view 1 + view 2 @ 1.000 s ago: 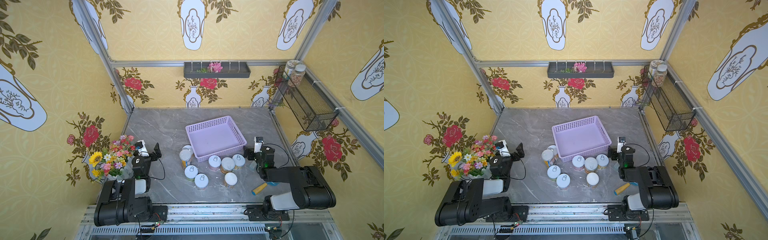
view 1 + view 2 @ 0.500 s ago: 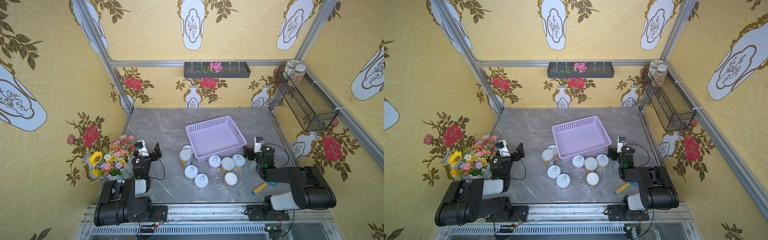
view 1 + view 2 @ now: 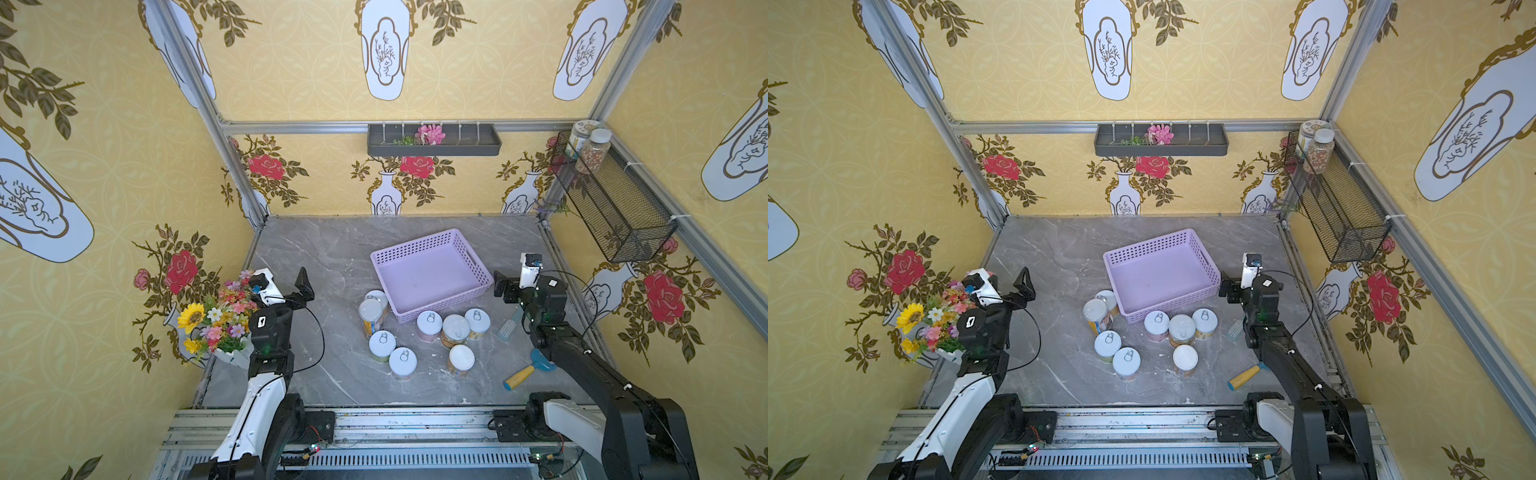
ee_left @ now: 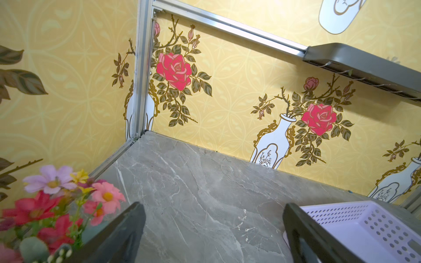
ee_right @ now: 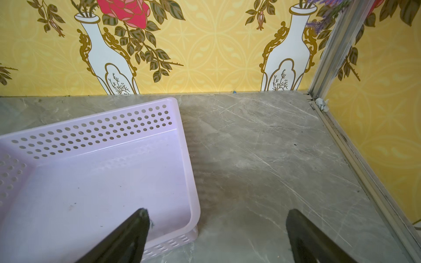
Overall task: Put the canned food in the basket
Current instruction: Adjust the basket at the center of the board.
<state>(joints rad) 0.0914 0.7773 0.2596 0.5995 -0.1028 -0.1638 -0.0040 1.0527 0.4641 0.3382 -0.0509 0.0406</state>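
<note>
The lavender basket [image 3: 432,276] [image 3: 1160,274] sits empty near the middle of the grey marble table. Several cans of canned food [image 3: 429,325] [image 3: 1156,325] stand upright on the table just in front of it, with a taller one [image 3: 370,312] at its front left corner. My left gripper [image 3: 302,289] [image 3: 1023,286] [image 4: 213,207] hangs open at the table's left, nothing between its fingers. Just beyond the basket's right side, my right gripper [image 3: 505,286] [image 3: 1229,289] [image 5: 217,213] is open and empty, with the basket's corner [image 5: 182,148] below it.
A vase of artificial flowers [image 3: 216,324] stands beside the left arm. A small brush [image 3: 507,328] and a blue and yellow tool [image 3: 528,370] lie by the right arm. A black wire-mesh basket [image 3: 615,208] with jars hangs on the right wall, and a dark grey tray [image 3: 434,139] on the back wall.
</note>
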